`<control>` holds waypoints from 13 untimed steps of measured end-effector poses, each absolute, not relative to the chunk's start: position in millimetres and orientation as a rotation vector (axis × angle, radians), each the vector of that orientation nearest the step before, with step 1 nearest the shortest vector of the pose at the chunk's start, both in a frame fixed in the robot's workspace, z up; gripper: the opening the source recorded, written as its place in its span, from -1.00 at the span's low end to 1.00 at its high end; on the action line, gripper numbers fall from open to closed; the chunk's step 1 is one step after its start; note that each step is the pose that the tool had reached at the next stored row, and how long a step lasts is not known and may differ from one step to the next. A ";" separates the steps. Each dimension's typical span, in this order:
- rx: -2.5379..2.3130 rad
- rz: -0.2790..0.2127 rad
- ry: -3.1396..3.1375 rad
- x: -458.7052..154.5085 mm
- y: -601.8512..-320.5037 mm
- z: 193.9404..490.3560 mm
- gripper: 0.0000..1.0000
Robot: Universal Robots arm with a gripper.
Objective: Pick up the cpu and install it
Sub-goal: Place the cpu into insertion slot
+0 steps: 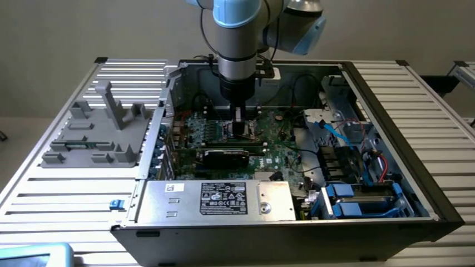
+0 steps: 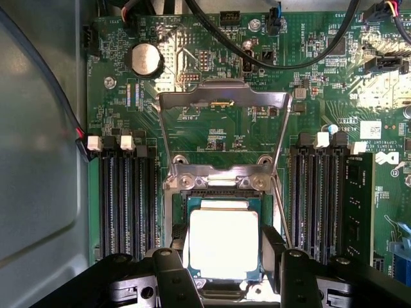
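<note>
Cpu sits clamped in the end effector, above the socket.

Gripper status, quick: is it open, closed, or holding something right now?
Gripper: closed on the cpu, with fingers against two opposite edges, at the socket frame.

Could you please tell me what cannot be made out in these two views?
Exterior view: the board beneath the gripper, masked by the arm.
Exterior view: print on the silver box's label, too small to read.
Wrist view: the cpu's side edges and nearest edge, covered by the gripper; whether it is seated cannot be told.
</note>
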State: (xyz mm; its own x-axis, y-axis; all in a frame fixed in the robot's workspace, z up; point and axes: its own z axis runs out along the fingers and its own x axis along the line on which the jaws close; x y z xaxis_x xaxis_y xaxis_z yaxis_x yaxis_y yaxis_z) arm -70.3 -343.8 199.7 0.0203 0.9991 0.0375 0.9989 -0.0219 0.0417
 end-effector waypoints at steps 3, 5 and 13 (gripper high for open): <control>2.241 0.087 2.194 -70.3 -343.3 199.5 0.07; 2.240 0.087 2.193 -70.3 -342.9 199.5 0.07; 2.237 0.085 2.191 -70.3 -342.9 199.1 0.07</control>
State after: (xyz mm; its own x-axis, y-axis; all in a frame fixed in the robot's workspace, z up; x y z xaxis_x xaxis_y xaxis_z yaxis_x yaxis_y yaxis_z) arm -70.3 -342.9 199.1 0.0202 0.9993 0.0320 0.9988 -0.0216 0.0445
